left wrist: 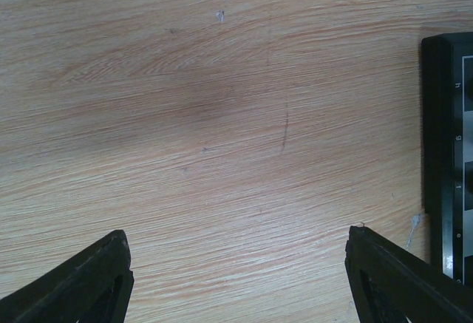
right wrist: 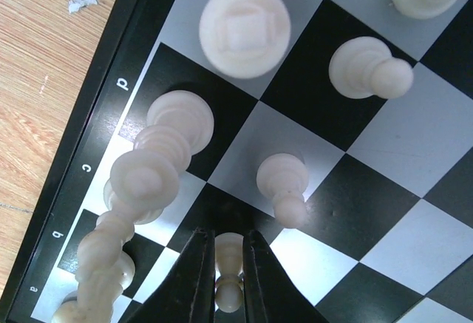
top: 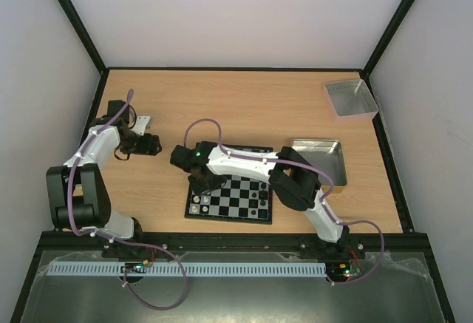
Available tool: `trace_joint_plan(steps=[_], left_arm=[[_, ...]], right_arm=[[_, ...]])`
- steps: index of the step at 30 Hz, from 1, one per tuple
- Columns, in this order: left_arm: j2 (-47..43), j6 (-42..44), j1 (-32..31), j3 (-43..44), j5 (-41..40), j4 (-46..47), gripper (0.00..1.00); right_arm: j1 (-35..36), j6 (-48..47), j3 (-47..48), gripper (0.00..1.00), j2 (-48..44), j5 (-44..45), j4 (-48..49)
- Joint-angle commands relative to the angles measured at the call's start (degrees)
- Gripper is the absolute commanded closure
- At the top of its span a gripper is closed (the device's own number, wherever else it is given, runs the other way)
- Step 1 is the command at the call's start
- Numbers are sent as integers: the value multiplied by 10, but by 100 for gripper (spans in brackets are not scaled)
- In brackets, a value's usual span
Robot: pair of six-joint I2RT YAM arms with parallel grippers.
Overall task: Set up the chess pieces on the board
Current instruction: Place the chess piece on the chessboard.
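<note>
Your right tool (right wrist: 228, 242) pinches a smooth white pawn (right wrist: 229, 267) at 6 o'clock over the glossy checked board (right wrist: 362, 212), edge lettered a to e. Your left tool (left wrist: 236, 240) is spread over wood-grain worktop (left wrist: 222, 116).

The small flat square chessboard (right wrist: 355, 190) carries black and pale silver-grey checks, with white letters on its thin black border. The tiny plastic chessmen (right wrist: 240, 31) on it are creamy white or black; the plastic pawn (right wrist: 229, 282) between the black fingers (right wrist: 194, 286) of the right gripper (right wrist: 228, 240) is creamy white. The wooden table (left wrist: 222, 116) is light tan, finely streaked.
</note>
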Motion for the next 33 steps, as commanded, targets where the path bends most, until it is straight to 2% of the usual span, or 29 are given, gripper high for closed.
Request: trace_joint_plan(steps=[1, 33], left_arm=[[-7, 0, 5, -8, 13, -3, 21], [-6, 2, 5, -9, 16, -3, 21]], right_arm=[[1, -6, 13, 91, 8, 19, -3], [-5, -6, 28, 89, 16, -3, -1]])
